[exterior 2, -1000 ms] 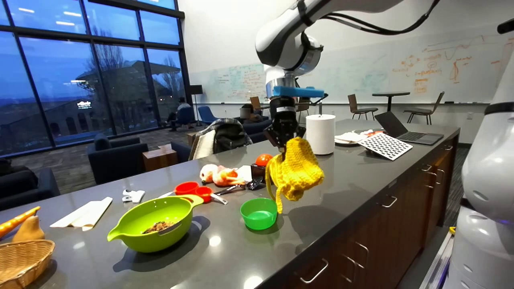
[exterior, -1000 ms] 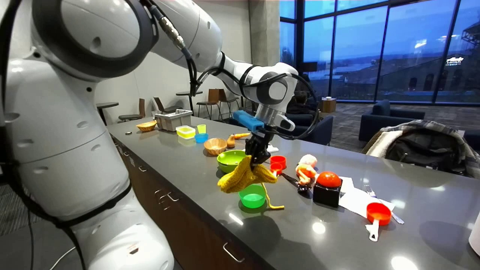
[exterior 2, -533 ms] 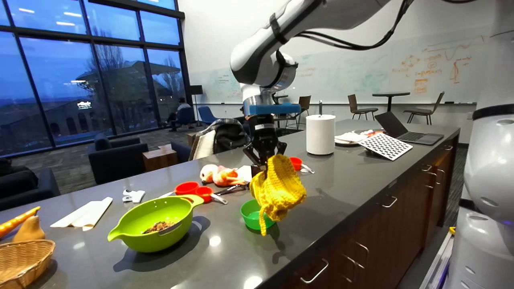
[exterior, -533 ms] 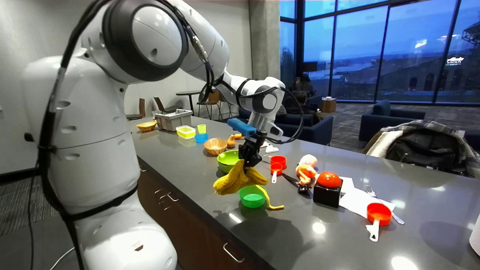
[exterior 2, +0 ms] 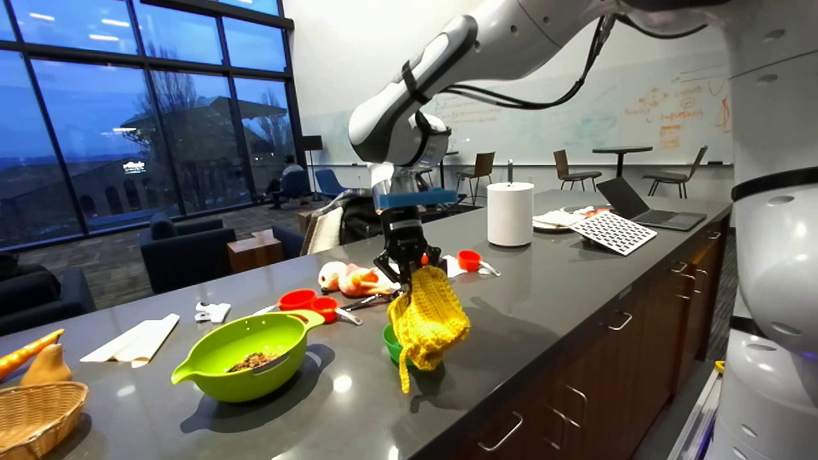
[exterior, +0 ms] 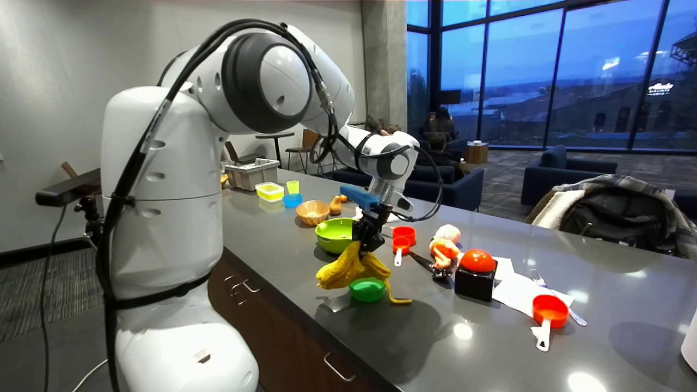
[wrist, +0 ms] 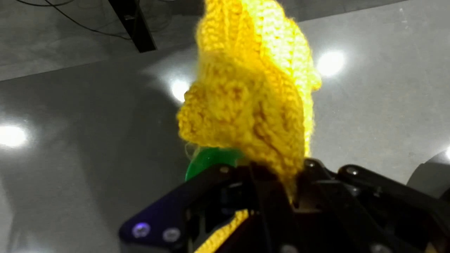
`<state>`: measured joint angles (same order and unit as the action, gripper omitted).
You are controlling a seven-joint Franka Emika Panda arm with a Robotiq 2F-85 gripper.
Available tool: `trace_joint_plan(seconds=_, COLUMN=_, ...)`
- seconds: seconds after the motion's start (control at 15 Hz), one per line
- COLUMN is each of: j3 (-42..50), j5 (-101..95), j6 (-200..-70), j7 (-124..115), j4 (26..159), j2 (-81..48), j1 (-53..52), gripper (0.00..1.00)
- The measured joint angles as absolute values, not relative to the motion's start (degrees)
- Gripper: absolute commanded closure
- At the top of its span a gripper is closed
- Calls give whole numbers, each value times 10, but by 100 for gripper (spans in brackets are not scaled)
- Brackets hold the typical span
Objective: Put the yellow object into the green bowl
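The yellow object [exterior: 340,270] is a soft knitted thing with a long thin strap. My gripper [exterior: 362,251] is shut on it at its top; it hangs below the fingers, also in an exterior view [exterior 2: 434,319] and the wrist view [wrist: 246,105]. A small green bowl [exterior: 367,290] stands on the counter just below and beside it. The yellow object hides much of this bowl in an exterior view [exterior 2: 391,342], and its edge shows in the wrist view [wrist: 211,160]. A larger lime-green bowl [exterior 2: 249,384] with brown bits inside stands farther along the counter.
Red measuring cups [exterior 2: 298,298], a pink doll [exterior 2: 348,278] and a black box with a red dome [exterior: 475,280] stand on the counter [exterior 2: 511,306]. A paper towel roll [exterior 2: 510,214] stands beyond. A wicker basket [exterior 2: 38,415] is at a corner.
My gripper has moved along the counter toward the lime-green bowl's side and lower, carrying the yellow object. The yellow object now hangs closer to the small green bowl and covers more of it.
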<state>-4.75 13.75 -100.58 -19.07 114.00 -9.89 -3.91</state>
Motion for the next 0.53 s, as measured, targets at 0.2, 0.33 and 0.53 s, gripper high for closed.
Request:
trace_joint_plan(seconds=0.2, j3=-40, j5=138, j6=-1007, j7=-199, j4=1122, j2=-126, j1=-39, gripper=97)
trace_joint_plan(seconds=0.33, j3=-33, j5=138, j6=-1008, j7=-208, j4=1113, j2=-140, j1=-39, gripper=97)
trace_joint_plan(seconds=0.53, j3=-23, j5=138, j6=-1012, j7=-223, j4=1104, j2=-157, j1=-38, gripper=97)
